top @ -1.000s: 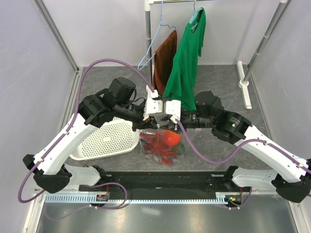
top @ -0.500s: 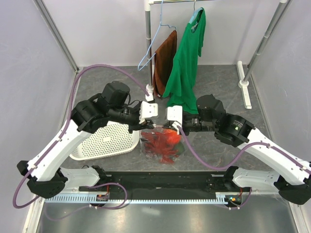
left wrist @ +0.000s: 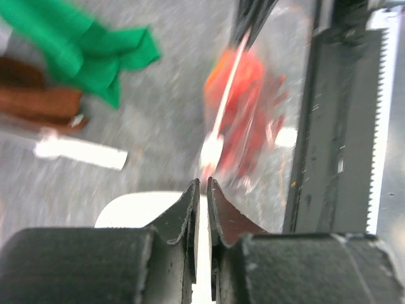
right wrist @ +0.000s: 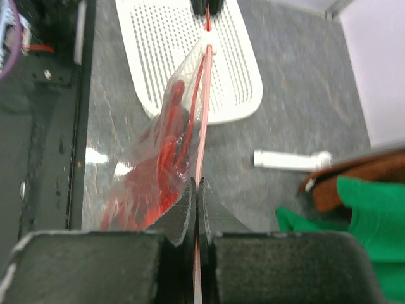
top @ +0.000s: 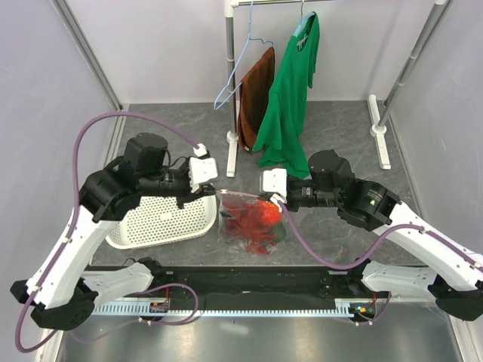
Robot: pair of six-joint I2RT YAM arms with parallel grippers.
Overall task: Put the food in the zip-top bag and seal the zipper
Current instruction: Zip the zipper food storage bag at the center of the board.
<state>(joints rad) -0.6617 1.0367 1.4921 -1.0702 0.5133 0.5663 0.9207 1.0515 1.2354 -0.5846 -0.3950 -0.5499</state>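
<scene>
Zip-top bag [top: 260, 235] sits at the middle of the grey table [top: 339, 121], just in front of the arm bases, and its red contents show through the clear film. The red lobster [top: 253, 219] is recognisable inside; the other pieces blur together and cannot be told apart. The zipper [top: 245, 194] runs along the bag's 12 o'clock edge and is stretched straight between the two grippers. The left gripper [top: 217, 191] has its jaws pinched almost shut on the strip's 9 o'clock end. In the left wrist view the fingertips stand a sliver apart, with the pink strip running away from them. The right gripper [top: 276, 198] is clamped tight on the 3 o'clock end, with the strip emerging from between its closed fingers in its own wrist view. A small white slider [right wrist: 208, 48] sits on the strip close to the left gripper's end. The bag body slumps from the strip toward 6 o'clock. The white perforated basket [top: 162, 219] lies at 9 o'clock, just beside the bag. A green shirt [top: 290, 98] and a brown garment [top: 256, 94] hang at 12 o'clock, well apart from it.
</scene>
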